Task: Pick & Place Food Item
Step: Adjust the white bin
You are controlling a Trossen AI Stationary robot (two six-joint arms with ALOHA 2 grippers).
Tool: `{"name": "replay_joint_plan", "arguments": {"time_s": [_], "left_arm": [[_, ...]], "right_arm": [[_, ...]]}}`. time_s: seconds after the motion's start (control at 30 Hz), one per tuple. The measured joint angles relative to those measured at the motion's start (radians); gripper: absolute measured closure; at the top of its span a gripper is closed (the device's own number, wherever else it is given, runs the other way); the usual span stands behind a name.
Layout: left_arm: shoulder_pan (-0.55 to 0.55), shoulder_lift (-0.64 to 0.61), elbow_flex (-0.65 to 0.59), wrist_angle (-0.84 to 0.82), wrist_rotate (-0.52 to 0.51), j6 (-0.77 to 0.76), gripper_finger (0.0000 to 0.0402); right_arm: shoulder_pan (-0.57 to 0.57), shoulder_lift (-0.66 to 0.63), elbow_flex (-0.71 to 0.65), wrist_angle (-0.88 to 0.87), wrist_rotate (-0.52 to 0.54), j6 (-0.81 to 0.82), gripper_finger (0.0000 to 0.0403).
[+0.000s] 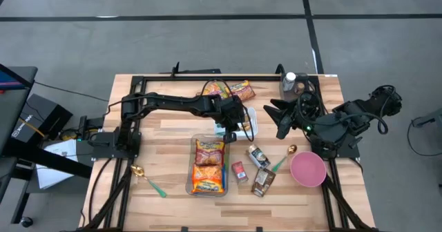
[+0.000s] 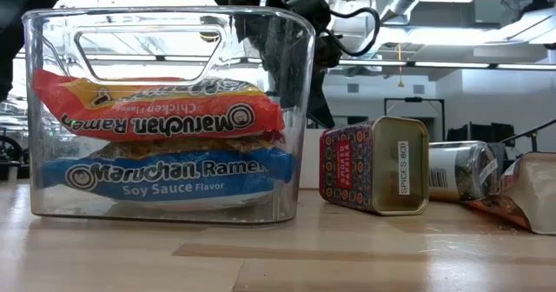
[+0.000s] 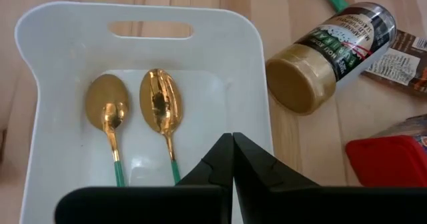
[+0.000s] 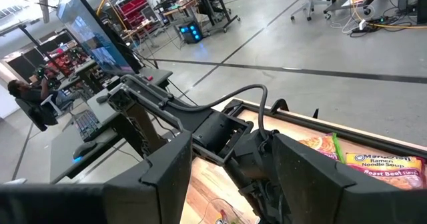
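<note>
My left gripper (image 3: 232, 143) is shut with nothing in it. It points slantwise down over a white bin (image 3: 40, 117), which holds two gold spoons (image 3: 160, 107) with green handles; in the high view the gripper (image 1: 233, 127) is at the table's middle. A clear bin (image 1: 208, 164) near it holds stacked ramen packets (image 2: 156, 118). Two more ramen packets (image 1: 228, 89) lie at the far edge. A spice jar (image 3: 330, 54), a red tin (image 1: 239, 171) and a brown packet (image 1: 262, 182) lie on the wood. My right gripper (image 4: 230, 184) hangs open, raised at the right (image 1: 280, 118).
A pink bowl (image 1: 308, 168) stands at the near right, with a gold spoon (image 1: 283, 159) beside it. Another spoon (image 1: 148, 180) lies at the near left. A bottle (image 1: 290, 83) stands at the far right corner. Bare wood shows on the left.
</note>
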Motion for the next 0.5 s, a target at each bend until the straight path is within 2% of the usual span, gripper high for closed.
{"name": "replay_joint_plan", "arguments": {"time_s": [0.5], "left_arm": [[-0.002,0.006,-0.021,0.039,-0.007,-0.012,0.0401]], "right_arm": [[0.008,0.000,0.000,0.007,0.000,0.000,0.0200]]}}
